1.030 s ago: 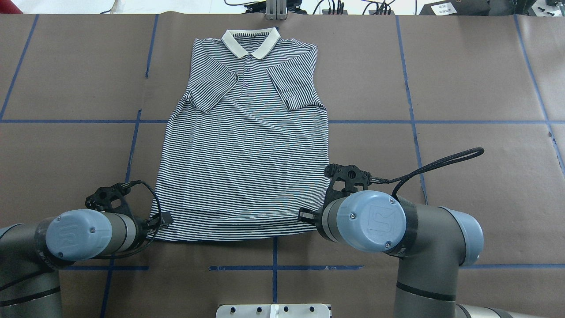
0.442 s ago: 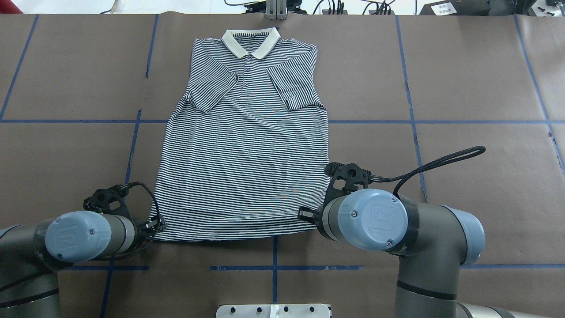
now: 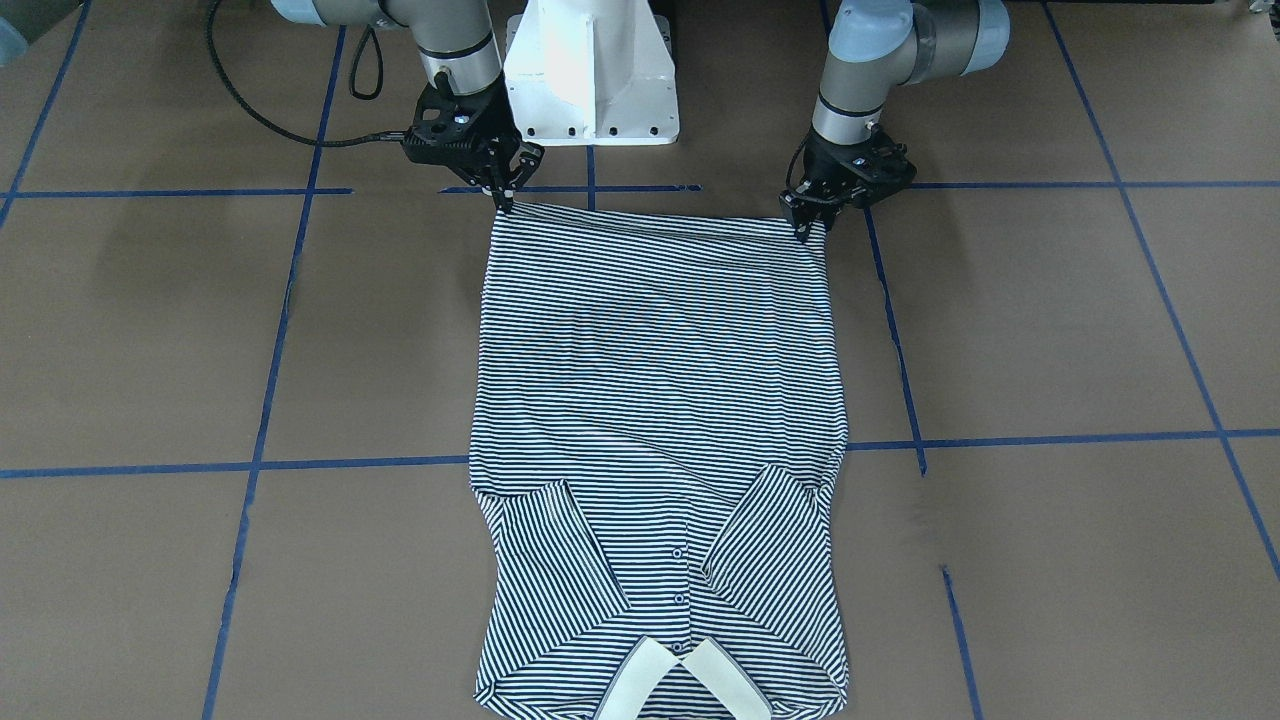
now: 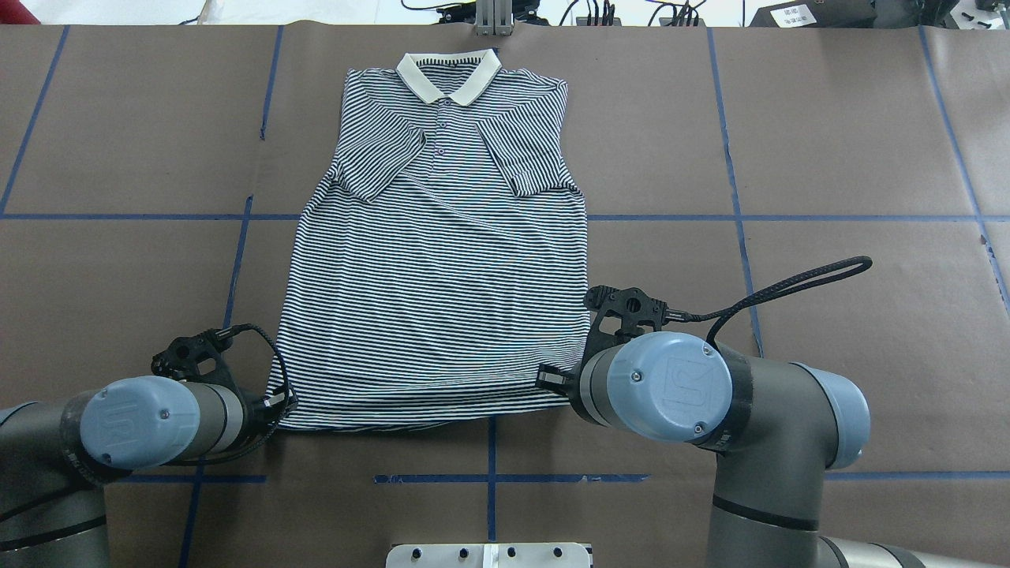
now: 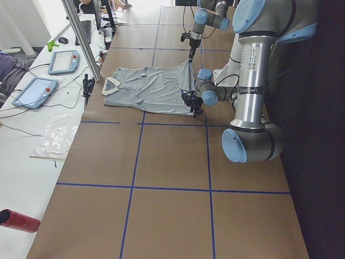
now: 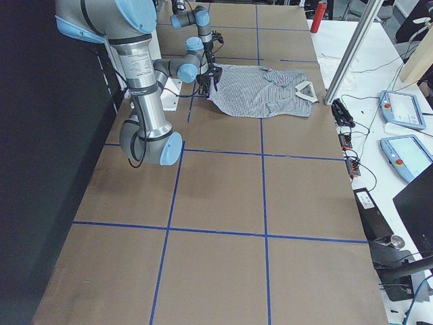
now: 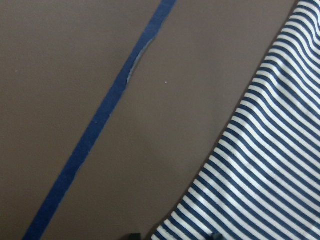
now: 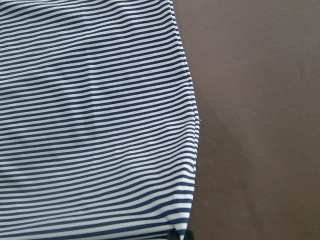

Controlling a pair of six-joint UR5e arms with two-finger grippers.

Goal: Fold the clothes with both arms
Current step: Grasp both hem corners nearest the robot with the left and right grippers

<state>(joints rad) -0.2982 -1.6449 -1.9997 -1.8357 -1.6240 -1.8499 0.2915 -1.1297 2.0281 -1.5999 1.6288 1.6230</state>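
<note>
Since the earlier frame my right black two-finger gripper point(image 3: 503, 200) has kept hold of its pinched hem corner, while the left black two-finger gripper point(image 3: 803, 230) closes on the other and the navy-and-white striped polo shirt point(image 4: 442, 276) stretches away across the brown table point(image 4: 828, 158), collar farthest from both.

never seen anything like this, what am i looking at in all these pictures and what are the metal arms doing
It is a robot with two jointed metal arms on a white base, at a brown table marked with blue tape. The pictures show one moment: one from behind the robot's shoulders, one from across the table facing it, two from the table's ends, two close-ups from wrist cameras. A striped polo shirt lies flat, front up, sleeves folded in, collar away from the robot. The right gripper pinches a bottom corner of it between two fingers and the left gripper is closing on the other; the right corner looks slightly lifted.
</note>
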